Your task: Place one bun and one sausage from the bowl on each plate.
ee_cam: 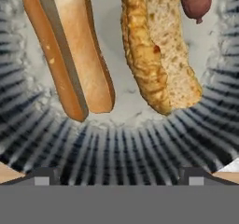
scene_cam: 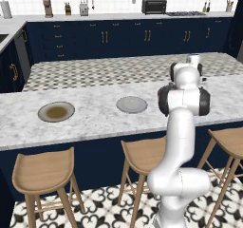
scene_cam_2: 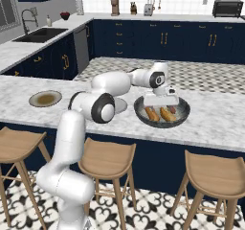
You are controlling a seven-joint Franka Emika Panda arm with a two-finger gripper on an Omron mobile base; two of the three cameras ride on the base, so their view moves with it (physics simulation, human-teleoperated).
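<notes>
The pincer [scene_cam_2: 161, 101] hung just above the bowl [scene_cam_2: 184, 117], its two dark fingertips [ee_cam: 43, 176] spread wide apart and gripping nothing. From the hand camera, the tips sat over the bowl's ribbed dark-grey wall [ee_cam: 121, 153], with the pale speckled inside beyond them.

Two buns lay side by side in the bowl: a smooth golden-orange bun [ee_cam: 70, 50], split along its length, and a rougher, crustier bun [ee_cam: 161, 55] next to it. A dark reddish-brown sausage [ee_cam: 196, 1] showed past the rough bun, near the bowl's far wall (only its rounded end was in frame).

In the right base view the bowl stood on the white marble counter [scene_cam_2: 215, 123], toward its right end, with the white arm [scene_cam_2: 110, 87] bent over from the left.

Further left along the same counter were the two plates, well apart from each other: a plain light grey plate [scene_cam: 131, 104] nearer the arm, and a grey-rimmed plate with a brownish-olive centre [scene_cam: 56, 111] beyond it. Wooden stools [scene_cam: 42, 175] stood along the counter's near side.
</notes>
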